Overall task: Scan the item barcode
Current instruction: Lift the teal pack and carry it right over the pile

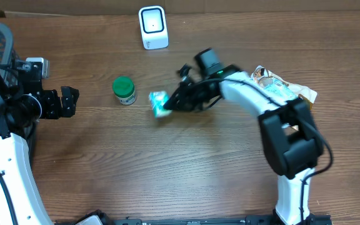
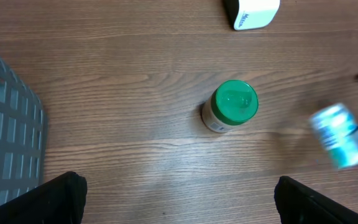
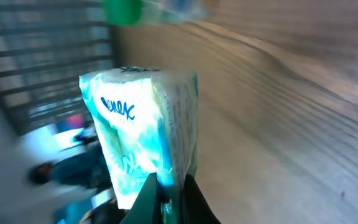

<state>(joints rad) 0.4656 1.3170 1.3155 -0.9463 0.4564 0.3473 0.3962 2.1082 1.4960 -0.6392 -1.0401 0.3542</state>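
**Ana:** Where is the item to be scanned?

**Ben:** A small teal-and-white tissue pack (image 1: 159, 103) is near the middle of the wooden table (image 1: 167, 181), held by the right gripper (image 1: 170, 105). The jaws are pinched tight on one edge of the pack. In the blurred wrist view, the pack rises upright above the fingertips. It is lifted off the wood.

**Ana:** And the scanner?

**Ben:** A white scanner (image 1: 153, 27) stands at the far edge, well apart from the pack. A green-lidded jar (image 1: 124, 90) stands upright near the pack, on its left.

**Ana:** The other arm?

**Ben:** The left gripper (image 1: 72, 101) hovers at the left side, jaws spread wide, holding nothing. Crinkled snack bags (image 1: 286, 87) lie at the right, beside the right arm.
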